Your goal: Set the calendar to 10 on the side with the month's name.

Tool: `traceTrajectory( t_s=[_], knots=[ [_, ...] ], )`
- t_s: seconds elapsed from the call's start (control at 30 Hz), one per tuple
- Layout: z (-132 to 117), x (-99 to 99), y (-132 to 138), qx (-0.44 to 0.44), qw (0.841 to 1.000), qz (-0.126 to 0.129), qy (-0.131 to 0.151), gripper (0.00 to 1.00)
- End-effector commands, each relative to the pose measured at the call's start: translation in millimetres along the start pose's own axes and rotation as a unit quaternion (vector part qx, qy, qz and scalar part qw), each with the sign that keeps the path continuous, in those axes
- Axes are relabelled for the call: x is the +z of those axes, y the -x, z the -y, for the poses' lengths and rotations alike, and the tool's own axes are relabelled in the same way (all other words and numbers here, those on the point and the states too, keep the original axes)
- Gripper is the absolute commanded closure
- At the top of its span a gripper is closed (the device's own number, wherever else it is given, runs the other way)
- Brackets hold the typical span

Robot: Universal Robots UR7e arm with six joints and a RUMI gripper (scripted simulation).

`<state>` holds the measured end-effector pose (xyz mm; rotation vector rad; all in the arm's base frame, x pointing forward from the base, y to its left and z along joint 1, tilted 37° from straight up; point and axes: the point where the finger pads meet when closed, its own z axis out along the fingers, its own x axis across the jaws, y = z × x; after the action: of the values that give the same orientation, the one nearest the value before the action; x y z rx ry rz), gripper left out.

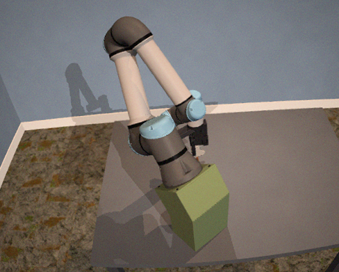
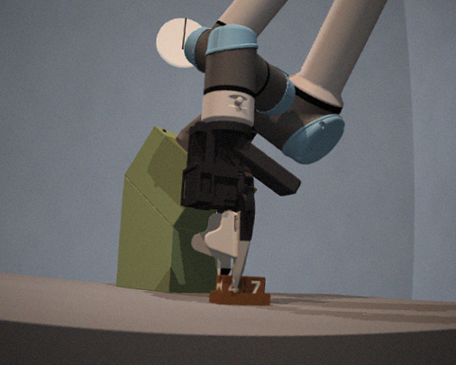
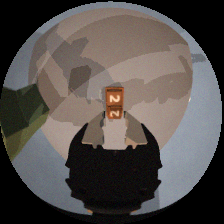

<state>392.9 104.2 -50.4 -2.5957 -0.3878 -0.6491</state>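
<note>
The wooden calendar tray (image 2: 259, 299) stands on the table with two orange-brown cubes side by side in it. The right cube (image 2: 259, 286) (image 3: 114, 97) shows an upright 7 towards the exterior camera and a 2 on top. The left cube (image 3: 115, 112) also has a 2 on top; its front is largely hidden by a finger, and its digit cannot be read surely. My gripper (image 2: 229, 280) (image 3: 114, 111) points down over the tray, its fingertips on either side of the left cube. The fingers are slightly open, loose around it. In the top view the arm and base hide most of the calendar.
The green robot base block (image 1: 205, 202) (image 2: 147, 243) (image 3: 22, 112) stands close beside the calendar. The grey table (image 1: 276, 182) (image 2: 76, 305) extends around them. A white disc (image 2: 172, 42) is on the wall behind the arm.
</note>
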Motion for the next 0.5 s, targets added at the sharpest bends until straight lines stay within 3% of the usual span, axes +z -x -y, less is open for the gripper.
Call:
traceTrajectory(
  t_s=[0.0, 0.47],
  knots=[
    [-0.2, -4.8, -0.2, 0.0, 1.0, 0.0, 0.0, 0.72],
    [-0.2, -25.8, -0.2, 0.0, 1.0, 0.0, 0.0, 0.72]
  ],
)
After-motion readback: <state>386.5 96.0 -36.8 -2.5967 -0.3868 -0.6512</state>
